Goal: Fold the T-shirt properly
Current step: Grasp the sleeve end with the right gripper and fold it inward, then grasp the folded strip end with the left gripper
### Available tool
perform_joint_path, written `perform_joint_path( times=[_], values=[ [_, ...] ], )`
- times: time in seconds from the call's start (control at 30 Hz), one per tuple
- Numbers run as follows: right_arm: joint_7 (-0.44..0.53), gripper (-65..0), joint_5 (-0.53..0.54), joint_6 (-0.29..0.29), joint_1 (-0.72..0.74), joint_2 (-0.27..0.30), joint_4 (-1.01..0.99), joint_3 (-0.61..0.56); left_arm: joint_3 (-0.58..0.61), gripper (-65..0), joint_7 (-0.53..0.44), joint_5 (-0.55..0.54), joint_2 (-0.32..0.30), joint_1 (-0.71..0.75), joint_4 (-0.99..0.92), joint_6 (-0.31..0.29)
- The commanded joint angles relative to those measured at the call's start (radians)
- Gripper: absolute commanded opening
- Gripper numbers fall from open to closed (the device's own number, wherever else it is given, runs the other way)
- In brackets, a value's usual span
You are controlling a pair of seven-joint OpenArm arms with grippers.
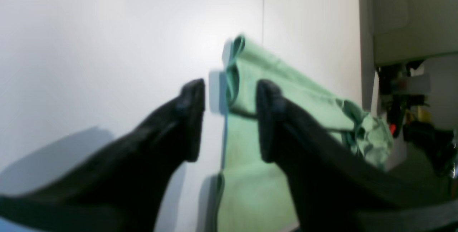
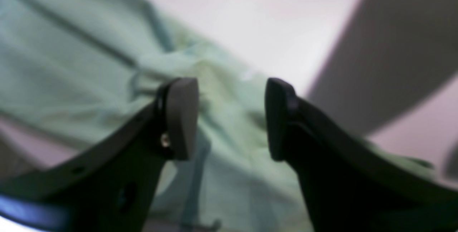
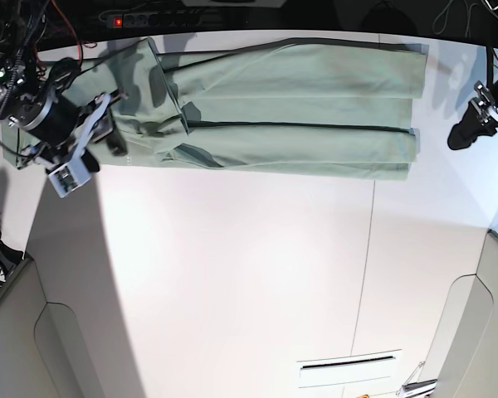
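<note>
Base view shows the T-shirt [image 3: 290, 104] lying on the white desk [image 3: 249, 274] near its far edge, folded lengthwise into a long band that runs across the view. Dark trim lines run along the band, and its layered end sits on the right, while the bunched collar end lies on the left.

The right tool [image 3: 108, 124] is at the collar end, on the left of this view, high over the rumpled fabric. In the right wrist view its 2 fingers [image 2: 180, 117] stand apart with nothing between them, released, and the pale green cloth [image 2: 71, 63] lies blurred beneath them.

The left tool [image 3: 481, 116] is off the right end of the band, clear of the fabric and over bare desk. In the left wrist view its 2 black fingers [image 1: 191, 117] are part open and grasp nothing; the folded edge of the shirt [image 1: 257, 78] shows through the gap beyond them, with its stacked layers and dark hem lines, lying on the white desk [image 1: 89, 46].
</note>
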Motion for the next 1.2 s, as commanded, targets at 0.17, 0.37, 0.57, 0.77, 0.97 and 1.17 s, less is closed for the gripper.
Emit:
perform_joint_path(
  times=[0.17,0.37,0.57,0.77,0.97,1.17],
  values=[
    [0.046,-35.3,-0.119,-0.089,0.035,0.01,0.017,0.074,-0.007,-35.7,-0.011,-0.026,0.053,0.034,0.016,-0.009],
    [0.047,-35.3,-0.18,-0.12,0.034,0.01,-0.009,0.141,0.015,-35.7,-0.112,0.115,0.132,0.033,0.016,-0.009],
    [0.06,-35.3,-0.18,-0.12,0.035,0.011,-0.097,0.184,0.122,-35.7,-0.2,0.214,0.147,0.033,0.016,-0.009],
    [0.066,-35.3,-0.18,-0.119,0.035,0.011,-0.215,0.186,0.219,-35.8,-0.231,0.214,0.166,0.033,0.016,-0.009],
    [0.066,-35.3,-0.18,-0.119,0.034,0.013,-0.264,0.186,0.219,-35.8,-0.235,0.265,0.224,0.034,0.016,-0.009],
    [0.066,-35.3,-0.18,-0.119,0.035,0.013,-0.264,0.187,0.219,-38.6,-0.24,0.282,0.248,0.039,0.016,-0.009]
  ],
)
